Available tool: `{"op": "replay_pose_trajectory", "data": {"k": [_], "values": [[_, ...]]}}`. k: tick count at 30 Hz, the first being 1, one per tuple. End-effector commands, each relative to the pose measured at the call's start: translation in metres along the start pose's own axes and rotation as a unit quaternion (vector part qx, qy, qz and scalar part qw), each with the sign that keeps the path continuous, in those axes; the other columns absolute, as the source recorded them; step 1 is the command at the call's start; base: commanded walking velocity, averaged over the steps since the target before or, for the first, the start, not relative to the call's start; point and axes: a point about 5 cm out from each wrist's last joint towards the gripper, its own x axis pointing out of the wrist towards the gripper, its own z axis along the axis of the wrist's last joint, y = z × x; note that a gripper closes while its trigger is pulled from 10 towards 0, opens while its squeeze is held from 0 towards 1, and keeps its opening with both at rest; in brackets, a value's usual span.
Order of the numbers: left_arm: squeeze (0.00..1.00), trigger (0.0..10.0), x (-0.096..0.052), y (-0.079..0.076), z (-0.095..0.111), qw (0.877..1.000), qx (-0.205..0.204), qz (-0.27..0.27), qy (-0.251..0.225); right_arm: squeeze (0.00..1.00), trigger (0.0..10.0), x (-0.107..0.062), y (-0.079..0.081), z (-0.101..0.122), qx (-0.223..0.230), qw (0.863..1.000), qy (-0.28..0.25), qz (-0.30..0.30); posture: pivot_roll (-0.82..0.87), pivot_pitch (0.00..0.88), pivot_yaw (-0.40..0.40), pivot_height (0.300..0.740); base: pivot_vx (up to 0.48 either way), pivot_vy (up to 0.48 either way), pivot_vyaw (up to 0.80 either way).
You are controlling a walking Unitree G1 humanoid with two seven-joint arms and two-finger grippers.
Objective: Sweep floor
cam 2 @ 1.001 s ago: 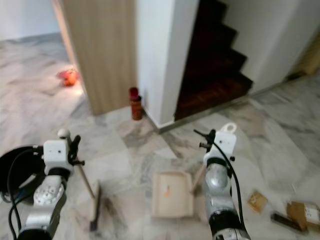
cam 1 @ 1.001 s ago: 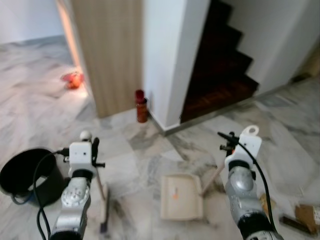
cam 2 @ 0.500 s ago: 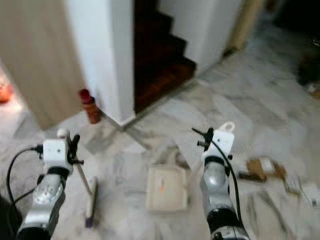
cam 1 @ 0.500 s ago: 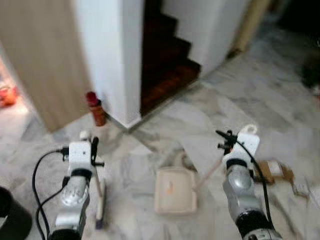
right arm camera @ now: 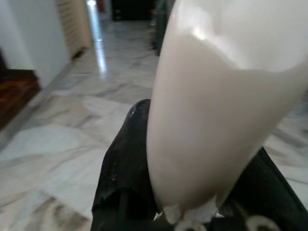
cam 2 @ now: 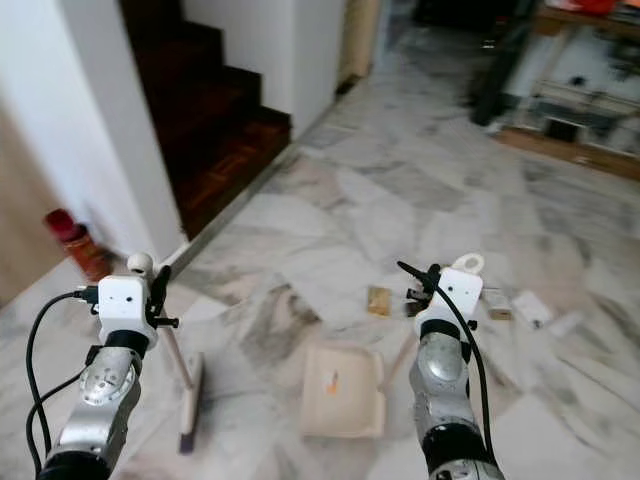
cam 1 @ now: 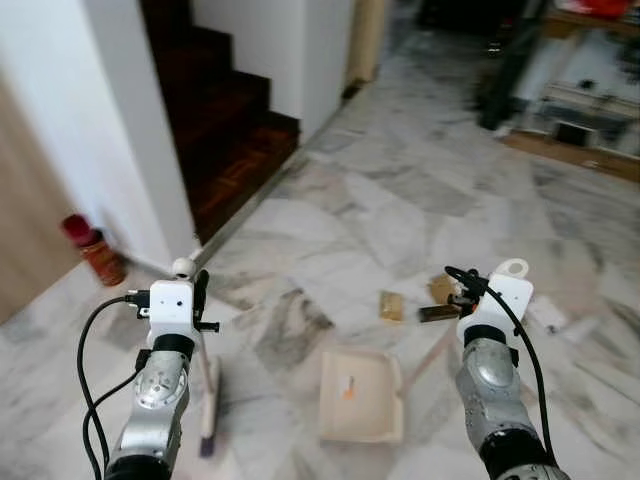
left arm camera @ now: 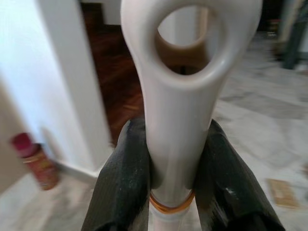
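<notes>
My left gripper [left arm camera: 172, 195] is shut on the cream broom handle [left arm camera: 185, 103], whose top ends in a loop. The broom stick slants down to its brush head [cam 1: 208, 428] on the marble floor, at my left. My right gripper [right arm camera: 192, 204] is shut on the cream dustpan handle [right arm camera: 216, 110]. The dustpan [cam 1: 362, 395] lies flat on the floor between my arms, with an orange speck inside. Just beyond it lie brown cardboard scraps [cam 1: 390, 305], a dark strip [cam 1: 437, 313] and a white scrap [cam 2: 532, 308].
A dark wooden staircase [cam 1: 230, 110] rises at the back left beside a white wall [cam 1: 130, 130]. A red bottle [cam 1: 95, 250] stands at the wall's foot. Furniture and a shelf [cam 1: 580, 110] fill the far right. Open marble floor stretches ahead.
The camera has swung to the right: stairs and red bottle slid left, the black bucket left the picture, and the scraps now lie ahead. Both grippers keep hold of their handles.
</notes>
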Motion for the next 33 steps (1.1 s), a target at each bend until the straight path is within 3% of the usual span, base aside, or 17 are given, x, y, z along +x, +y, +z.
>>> {"op": "replay_pose_trajectory", "data": {"k": [1,17,33], "values": [[0.00,10.0,0.0050,0.0002,0.0098,1.000,0.004,-0.002,-0.023,0.00,10.0,0.0043,0.0022,0.0106,0.004,1.000,-0.023,0.002,0.02,0.000,-0.035,0.740,0.000,0.000,-0.80],[0.00,10.0,0.0057,-0.0025,0.0113,1.000,0.000,-0.012,-0.029,0.00,10.0,0.0041,0.0022,0.0105,0.003,1.000,-0.024,0.002,0.02,0.000,-0.035,0.740,0.000,0.000,-0.80],[0.00,10.0,0.0071,-0.0043,0.0111,1.000,-0.001,-0.010,-0.025,0.00,10.0,0.0037,0.0048,0.0122,0.003,0.999,-0.032,0.014,0.02,0.000,-0.039,0.740,0.000,0.000,0.00]]}}
